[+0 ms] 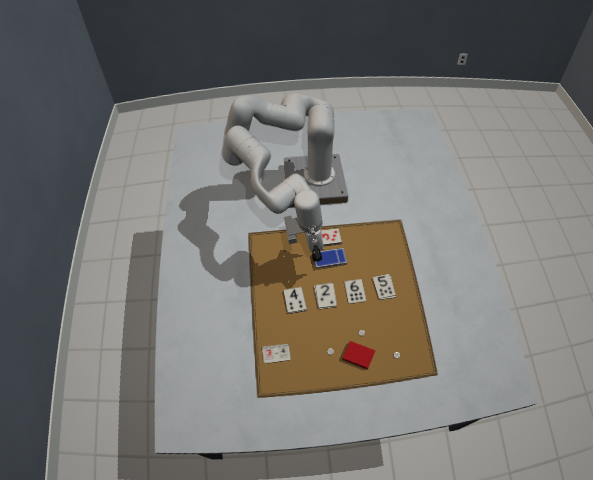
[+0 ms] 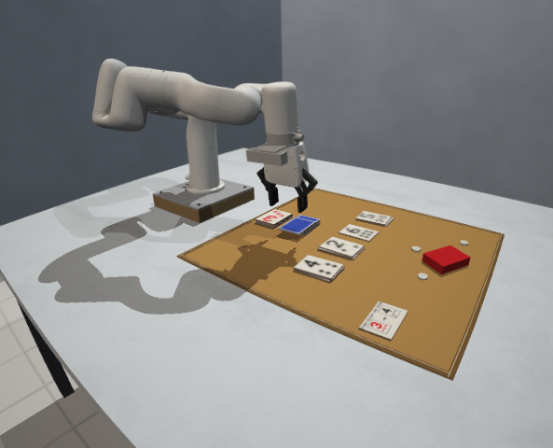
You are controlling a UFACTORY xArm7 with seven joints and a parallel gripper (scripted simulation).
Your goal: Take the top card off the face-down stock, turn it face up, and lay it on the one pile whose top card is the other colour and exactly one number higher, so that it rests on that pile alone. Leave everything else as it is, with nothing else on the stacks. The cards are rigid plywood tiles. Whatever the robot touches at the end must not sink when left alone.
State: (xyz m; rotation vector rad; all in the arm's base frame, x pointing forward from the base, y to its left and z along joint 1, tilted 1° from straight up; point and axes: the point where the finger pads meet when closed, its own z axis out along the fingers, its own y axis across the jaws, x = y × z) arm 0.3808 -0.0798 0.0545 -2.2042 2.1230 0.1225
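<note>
The face-down stock (image 1: 331, 257) (image 2: 299, 224) is a blue-backed stack on the brown board (image 1: 389, 242) (image 2: 459, 318), near its back edge. A face-up red-numbered card (image 1: 331, 236) (image 2: 272, 218) lies right behind it. Four piles stand in a row with black top cards: the 4 pile (image 1: 294, 300) (image 2: 319, 268), the 2 pile (image 1: 325, 295) (image 2: 341, 247), the 6 pile (image 1: 355, 290) (image 2: 358, 232) and the 5 pile (image 1: 383, 286) (image 2: 374, 217). My gripper (image 1: 316, 253) (image 2: 286, 199) is open and empty. It hangs a little above the stock's left edge and the red card.
A red block (image 1: 359, 354) (image 2: 445, 259) lies at the board's front with three small white discs around it, one (image 1: 330, 351) (image 2: 422, 276) to its left. A small sign card (image 1: 276, 353) (image 2: 383, 320) showing a red 3 and a black 4 lies at the front left corner.
</note>
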